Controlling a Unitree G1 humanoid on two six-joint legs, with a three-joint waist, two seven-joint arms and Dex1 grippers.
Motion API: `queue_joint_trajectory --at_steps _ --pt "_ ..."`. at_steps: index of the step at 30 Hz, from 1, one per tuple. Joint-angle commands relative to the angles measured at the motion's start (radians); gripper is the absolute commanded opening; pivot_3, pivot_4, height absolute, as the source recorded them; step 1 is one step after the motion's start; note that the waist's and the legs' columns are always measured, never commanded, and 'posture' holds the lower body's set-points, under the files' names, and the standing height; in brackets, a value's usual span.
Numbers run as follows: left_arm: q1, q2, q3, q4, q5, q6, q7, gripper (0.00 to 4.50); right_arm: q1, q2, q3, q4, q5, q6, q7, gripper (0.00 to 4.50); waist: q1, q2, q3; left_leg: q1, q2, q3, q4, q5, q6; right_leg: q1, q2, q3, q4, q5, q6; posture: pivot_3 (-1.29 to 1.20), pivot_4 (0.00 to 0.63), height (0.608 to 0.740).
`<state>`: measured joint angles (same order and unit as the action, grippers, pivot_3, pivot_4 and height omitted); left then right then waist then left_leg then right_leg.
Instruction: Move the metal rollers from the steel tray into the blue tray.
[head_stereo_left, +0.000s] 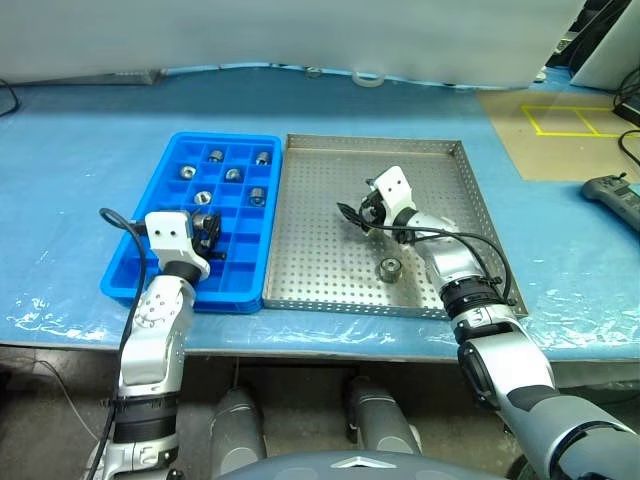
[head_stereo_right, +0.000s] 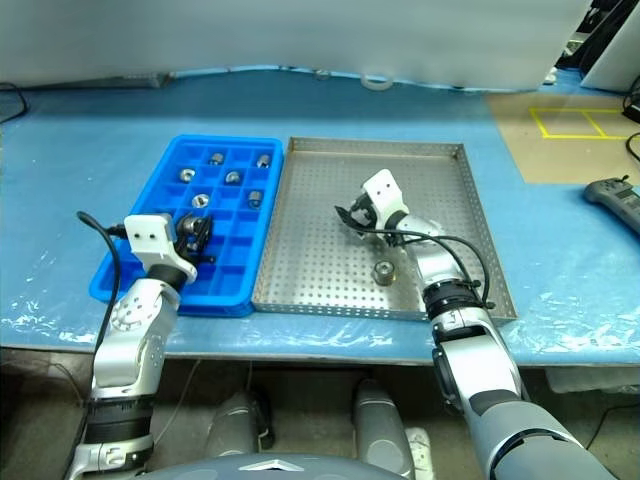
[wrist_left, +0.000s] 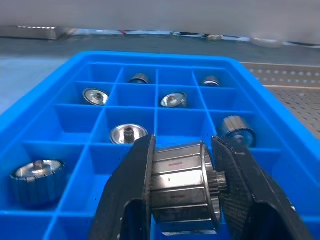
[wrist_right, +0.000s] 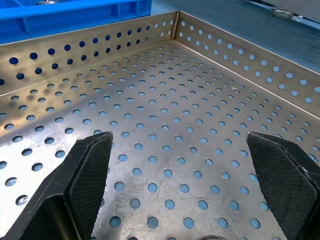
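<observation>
The left arm is bent and reaches forward over the near part of the blue tray (head_stereo_left: 168, 282), and its forearm is about level. The left end effector (wrist_left: 182, 187) has its two black fingers (wrist_left: 131, 192) pressed on the two flat ends of one metal roller (wrist_left: 180, 192), so the roller lies sideways between them, above a near compartment of the tray. On this roller I see a short red mark, but I cannot read any writing on it. The right arm stretches forward and turns toward the left over the steel tray (head_stereo_left: 455, 215). The right end effector (head_stereo_left: 356, 214) hangs low above the perforated floor with its fingers (wrist_right: 85, 175) far apart, and nothing is between them. One roller (head_stereo_left: 390, 268) stands alone on the floor of the steel tray, near the front rim and just beside the right forearm. In the blue tray several rollers (head_stereo_left: 233, 174) lie already in separate compartments, mostly in the far and middle rows, and one more (wrist_left: 37, 181) sits in a near compartment at the left side. The two trays stand side by side and touch each other on the blue worktop (head_stereo_left: 80, 150), the blue one on the left. A black handheld controller (head_stereo_left: 615, 198) lies on the worktop far to the right, and yellow tape lines (head_stereo_left: 575, 122) mark a brown mat behind it. No label or brand can be read on the trays or the arms.
</observation>
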<state>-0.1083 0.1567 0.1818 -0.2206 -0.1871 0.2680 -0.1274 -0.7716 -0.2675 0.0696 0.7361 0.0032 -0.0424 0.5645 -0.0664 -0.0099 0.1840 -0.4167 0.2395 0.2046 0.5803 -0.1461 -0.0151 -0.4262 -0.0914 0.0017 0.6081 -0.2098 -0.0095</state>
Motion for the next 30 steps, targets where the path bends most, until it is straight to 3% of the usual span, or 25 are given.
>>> queue_joint_trajectory --at_steps 1,12,13,20,26,30 --pt "0.038 -0.015 0.020 -0.078 0.040 0.007 0.077 1.45 0.002 -0.010 -0.014 -0.025 0.006 -0.019 -0.001 4.50 -0.001 0.000 0.000 0.000 0.000 0.000 0.000 0.000 0.000 0.000 0.000 0.000 0.000 0.000 0.000 -0.36 0.150 0.740" --pt "0.063 -0.034 0.035 -0.075 0.079 0.023 0.170 1.45 -0.009 -0.006 -0.013 -0.007 0.002 -0.019 -0.011 4.50 -0.004 0.000 0.000 -0.001 0.001 0.000 -0.001 -0.002 -0.003 -0.004 0.003 0.000 -0.001 0.000 0.000 -0.36 0.150 0.740" --pt "0.065 -0.039 0.037 -0.076 0.069 0.021 0.169 2.14 -0.013 -0.007 -0.020 -0.004 0.005 -0.017 -0.018 4.50 -0.004 0.000 0.000 -0.001 0.001 0.000 -0.001 -0.002 -0.003 -0.004 0.003 0.000 -0.001 0.000 0.000 -0.36 0.150 0.740" --pt "-0.010 -0.033 0.036 -0.033 -0.015 0.002 0.091 4.25 -0.042 -0.019 -0.070 0.030 0.026 0.007 -0.058 4.50 -0.001 0.000 0.000 0.000 0.001 0.001 0.000 -0.002 -0.003 -0.004 0.003 0.000 0.000 0.000 0.000 -0.36 0.150 0.740" --pt "-0.144 0.044 0.008 0.055 -0.084 -0.052 -0.100 4.25 -0.045 -0.020 -0.093 0.023 0.049 0.022 -0.031 4.50 0.005 0.000 0.000 0.000 0.000 0.001 0.002 -0.001 -0.004 -0.004 0.003 0.000 0.005 0.000 0.000 -0.37 0.150 0.740" --pt "-0.283 0.080 -0.038 0.162 -0.188 -0.035 -0.318 4.25 -0.021 -0.014 -0.132 -0.081 0.171 0.096 0.120 4.50 0.019 0.000 0.000 0.001 -0.001 0.001 0.003 -0.001 -0.004 -0.004 0.002 0.001 0.007 0.000 0.000 -0.38 0.150 0.740"
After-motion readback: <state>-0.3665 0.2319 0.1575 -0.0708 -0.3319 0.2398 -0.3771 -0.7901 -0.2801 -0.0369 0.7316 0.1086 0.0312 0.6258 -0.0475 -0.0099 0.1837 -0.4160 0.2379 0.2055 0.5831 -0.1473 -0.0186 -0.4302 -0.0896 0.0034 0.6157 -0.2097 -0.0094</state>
